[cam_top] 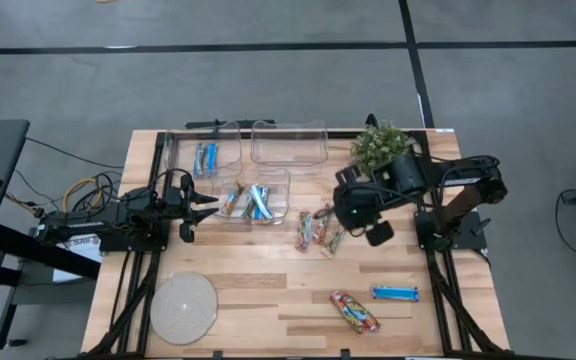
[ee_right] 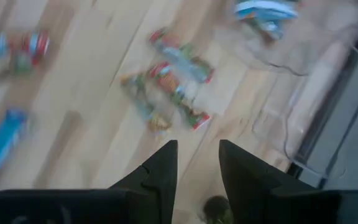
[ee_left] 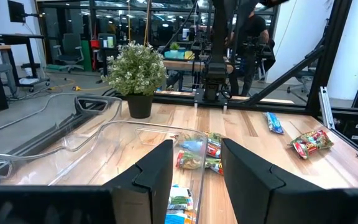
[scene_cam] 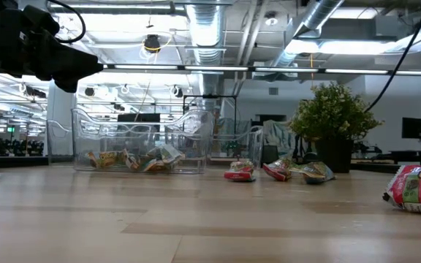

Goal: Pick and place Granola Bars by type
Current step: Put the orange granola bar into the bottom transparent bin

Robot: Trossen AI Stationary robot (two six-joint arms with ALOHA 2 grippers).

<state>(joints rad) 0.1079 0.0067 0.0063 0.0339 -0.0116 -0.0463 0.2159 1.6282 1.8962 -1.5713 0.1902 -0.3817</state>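
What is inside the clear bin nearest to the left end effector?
The nearest clear bin holds several wrapped granola bars, multicoloured and blue, piled together. How many lie underneath the pile cannot be seen. The left end effector is open beside it.

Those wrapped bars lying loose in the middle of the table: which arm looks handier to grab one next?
Probably the right. The right gripper hangs open just beside the loose cluster of bars, and its wrist view looks straight down on them. The left gripper, also open, sits at the bin already holding bars, farther away.

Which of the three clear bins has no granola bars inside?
The back right bin, next to the plant; the other two each hold bars.
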